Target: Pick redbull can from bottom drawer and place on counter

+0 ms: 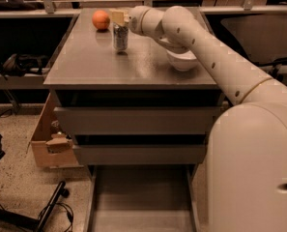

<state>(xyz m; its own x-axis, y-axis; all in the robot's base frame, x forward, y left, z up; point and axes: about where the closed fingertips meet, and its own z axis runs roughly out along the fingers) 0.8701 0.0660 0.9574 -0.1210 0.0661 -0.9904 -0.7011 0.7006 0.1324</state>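
The redbull can (120, 36) stands upright at the back middle of the counter (133, 66), its base at or just above the surface. My gripper (119, 18) is at the can's top, shut on it, with the arm reaching in from the right. The bottom drawer (140, 197) is pulled open below, and its grey floor shows nothing in it. The two upper drawers are closed.
An orange (101, 20) lies on the counter just left of and behind the can. A white bowl (182, 61) sits to the right, partly under my arm. A cardboard box (49, 144) and cables (51, 211) are on the floor to the left.
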